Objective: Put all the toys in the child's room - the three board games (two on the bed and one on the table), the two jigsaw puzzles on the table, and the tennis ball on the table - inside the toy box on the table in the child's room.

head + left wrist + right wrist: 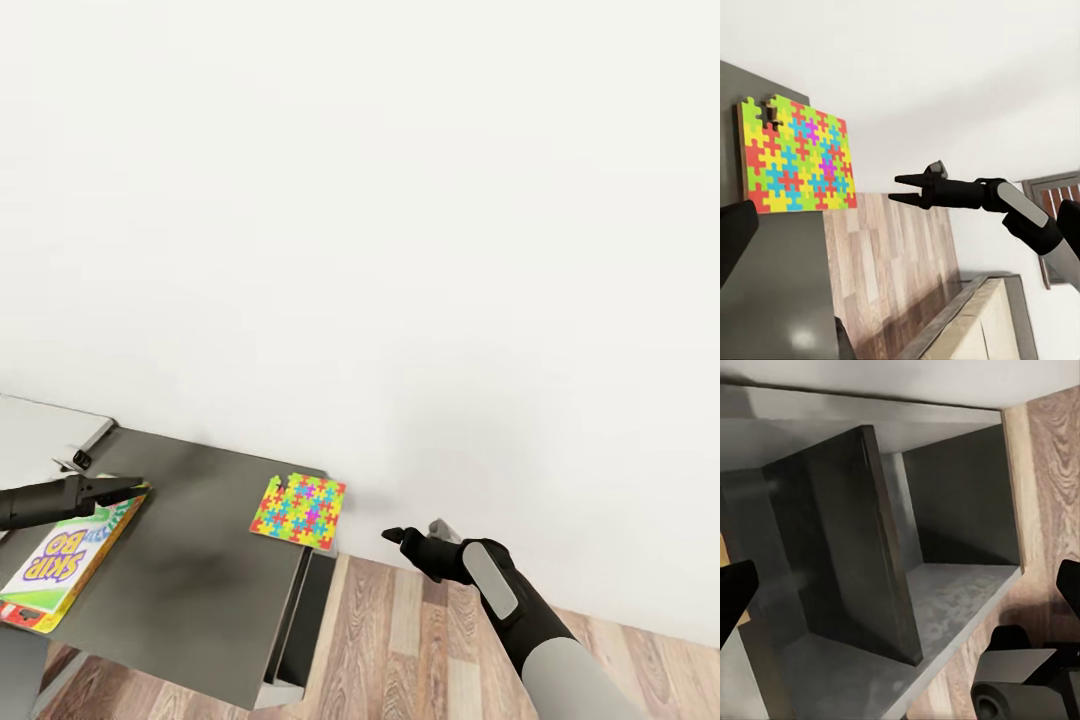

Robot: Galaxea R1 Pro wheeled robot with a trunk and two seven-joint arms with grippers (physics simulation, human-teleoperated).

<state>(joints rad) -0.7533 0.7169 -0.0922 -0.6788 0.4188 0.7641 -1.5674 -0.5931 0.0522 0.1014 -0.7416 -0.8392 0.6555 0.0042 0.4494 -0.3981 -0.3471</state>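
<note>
Dark-grey table wing (200,560) bears puzzle (298,508), SKIP-BO box (65,570); right gripper (897,188) parted, left unclear.

The board game box (62,565) lying on the dark-grey desk wing (200,580) reads "SKIP-BO" in large purple letters. Its smaller print is too blurred to read.

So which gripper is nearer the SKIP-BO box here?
Left. The left gripper hovers at the top edge of the SKIP-BO box; the right gripper is off the table's right side, beyond the jigsaw puzzle.
</note>
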